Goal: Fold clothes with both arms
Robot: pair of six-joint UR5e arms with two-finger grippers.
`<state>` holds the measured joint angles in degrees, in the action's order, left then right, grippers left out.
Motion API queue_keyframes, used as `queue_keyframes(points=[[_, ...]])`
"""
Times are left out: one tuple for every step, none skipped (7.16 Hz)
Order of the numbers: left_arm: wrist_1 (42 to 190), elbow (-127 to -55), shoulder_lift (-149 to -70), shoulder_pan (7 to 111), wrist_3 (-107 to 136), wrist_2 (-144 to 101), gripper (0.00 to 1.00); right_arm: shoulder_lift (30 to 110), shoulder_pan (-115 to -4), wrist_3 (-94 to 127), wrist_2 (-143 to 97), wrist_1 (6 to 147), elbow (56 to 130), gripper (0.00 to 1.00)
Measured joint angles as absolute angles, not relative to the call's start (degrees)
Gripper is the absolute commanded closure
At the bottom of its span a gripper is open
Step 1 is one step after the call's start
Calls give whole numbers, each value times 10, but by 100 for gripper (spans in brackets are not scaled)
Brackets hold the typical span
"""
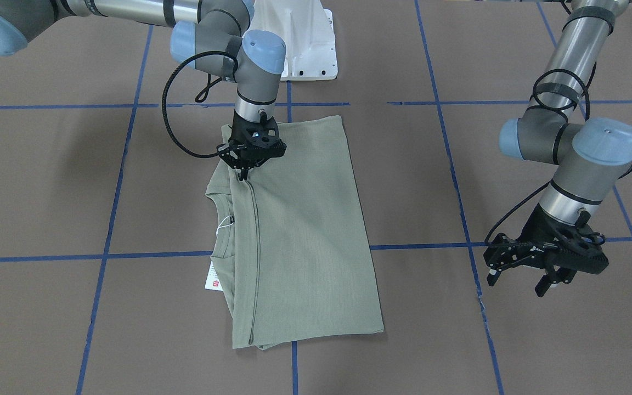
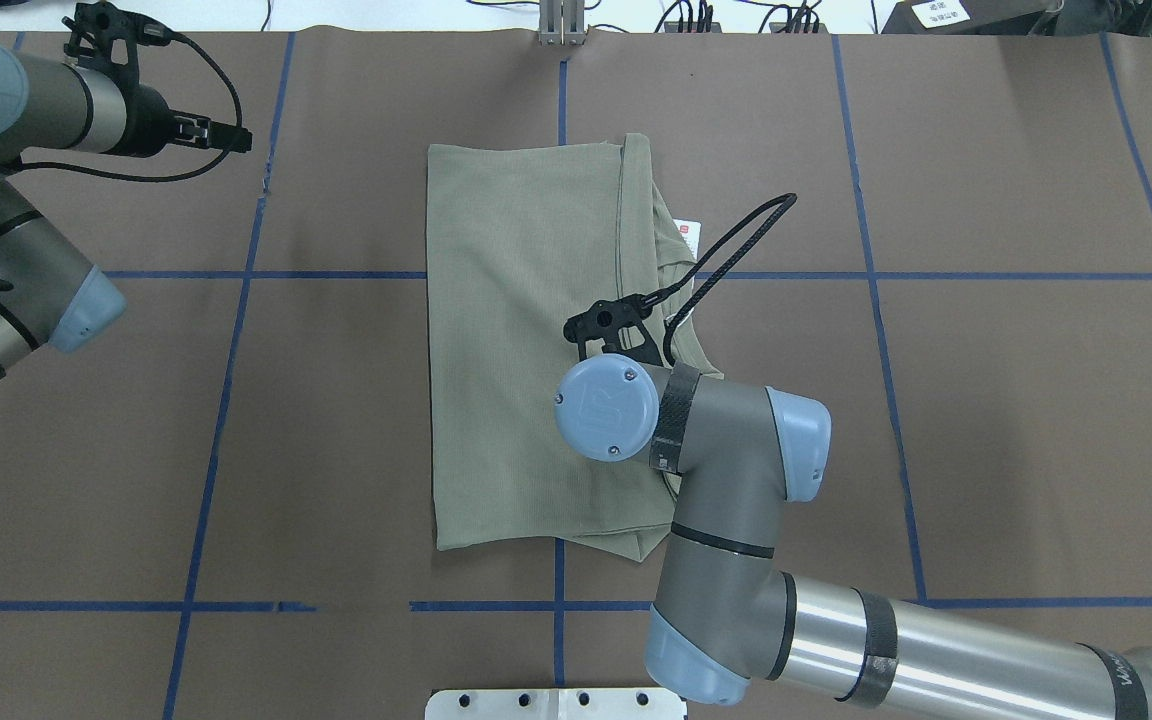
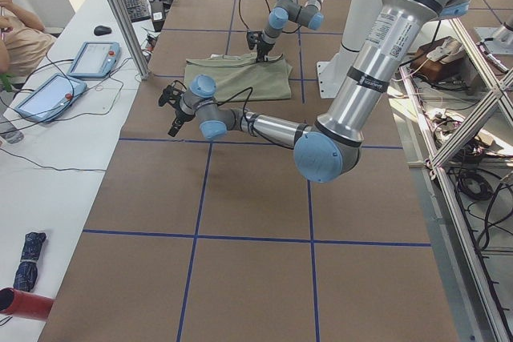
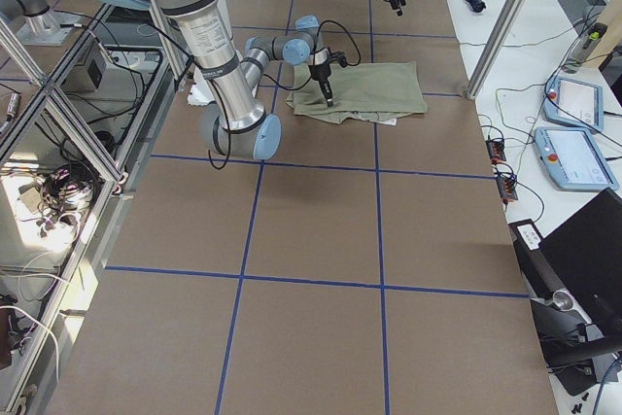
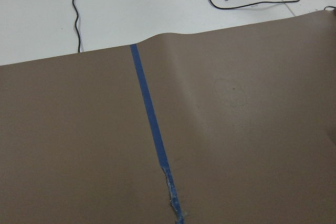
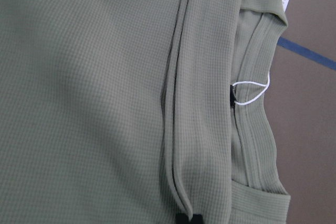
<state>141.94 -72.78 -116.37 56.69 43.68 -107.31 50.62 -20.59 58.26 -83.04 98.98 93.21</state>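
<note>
Shirt [image 1: 305, 230]: one, folded, one hang tag [image 1: 213, 277], two arms [image 1: 258, 82] [image 1: 585, 164]

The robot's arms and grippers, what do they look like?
The right arm and left arm are silver tubes with grey joints, light-blue round caps, black bands and looping black cables. One right-arm cap bears a UR mark. The right gripper and left gripper are black, with lattice-like fingers.

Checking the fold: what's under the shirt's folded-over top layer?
Showing past the shirt's folded edge: collar, white string, hang tag. Sleeves and anything else beneath are covered.
</note>
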Motion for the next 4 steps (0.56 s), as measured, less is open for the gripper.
queue_keyframes(points=[[1419, -728, -1164, 567, 437, -1073, 0, 512, -206, 583, -830, 991, 942, 100], [1419, -728, -1164, 566, 437, -1073, 0, 525, -207, 582, -829, 994, 960, 100], [1419, -728, -1164, 564, 437, -1073, 0, 544, -209, 582, -829, 1001, 985, 100], [1419, -728, -1164, 563, 437, -1073, 0, 564, -211, 582, -827, 1005, 1003, 100]])
